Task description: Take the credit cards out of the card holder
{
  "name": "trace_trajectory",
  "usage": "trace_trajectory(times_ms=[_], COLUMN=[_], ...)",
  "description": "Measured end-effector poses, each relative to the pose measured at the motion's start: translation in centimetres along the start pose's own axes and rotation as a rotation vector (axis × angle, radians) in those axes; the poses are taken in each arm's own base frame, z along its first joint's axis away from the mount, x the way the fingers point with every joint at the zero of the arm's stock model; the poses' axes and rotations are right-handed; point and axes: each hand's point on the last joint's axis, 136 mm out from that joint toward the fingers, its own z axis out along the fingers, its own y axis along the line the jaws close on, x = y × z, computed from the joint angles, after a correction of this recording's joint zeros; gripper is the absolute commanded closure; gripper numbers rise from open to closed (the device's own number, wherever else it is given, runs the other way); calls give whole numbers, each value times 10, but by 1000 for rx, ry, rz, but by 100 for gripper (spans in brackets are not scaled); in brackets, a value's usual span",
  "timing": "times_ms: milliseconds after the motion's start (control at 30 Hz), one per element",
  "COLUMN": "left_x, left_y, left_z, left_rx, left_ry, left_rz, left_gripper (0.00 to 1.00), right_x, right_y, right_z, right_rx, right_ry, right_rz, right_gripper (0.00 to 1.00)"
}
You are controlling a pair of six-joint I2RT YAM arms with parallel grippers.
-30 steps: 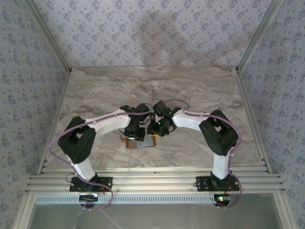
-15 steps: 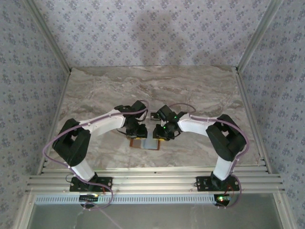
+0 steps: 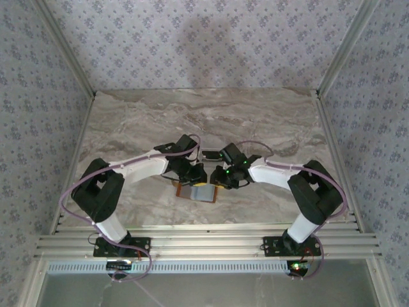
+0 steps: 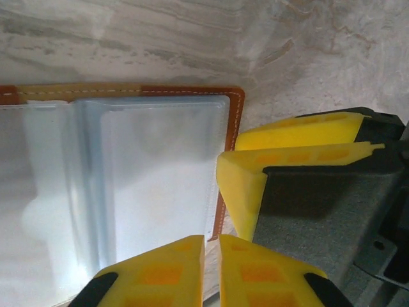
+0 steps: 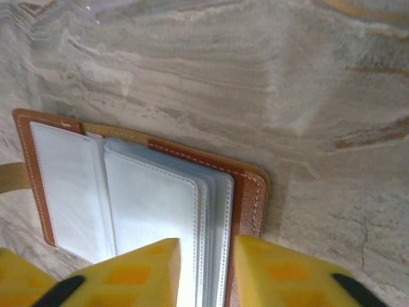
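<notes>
Both arms have swung right versus a second ago, the right elbow is further out, and the card holder (image 3: 198,192) sits slightly further right on the desk (image 3: 268,121).

Top view: left gripper (image 3: 193,174) and right gripper (image 3: 225,179) meet almost tip to tip over the holder's far edge. The holder lies open and flat, mid-desk near the front. Likely one gripper steadies it while the other works the pages.

Left wrist view: the left gripper's fingers nearly touch, with nothing seen between them, at the leather border. The right gripper (image 4: 231,152) is just beside that border, a closeness the top view can't resolve. The clear sleeves (image 4: 147,185) glare white.

Right wrist view: the right gripper's jaws are slightly apart and straddle the sleeve stack and stitched edge. Cannot tell if they are pinching. Several sleeves fan out here, where the left wrist view makes them look flat. Whether the credit cards sit inside is too washed out to tell.
</notes>
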Motion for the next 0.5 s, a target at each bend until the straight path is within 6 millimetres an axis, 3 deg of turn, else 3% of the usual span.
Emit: trace_trajectory(times_ms=[167,500], left_x=[1,1], left_y=[3,6], left_z=[6,10], left_rx=[4,-5], left_ry=[12,22], left_rz=[-18,-32], left_gripper=[92,93], right_x=[-2,-2], right_y=[-1,-7], right_z=[0,10], right_rx=[-12,-1], right_ry=[-6,11], right_rz=[18,32], right_gripper=[96,97])
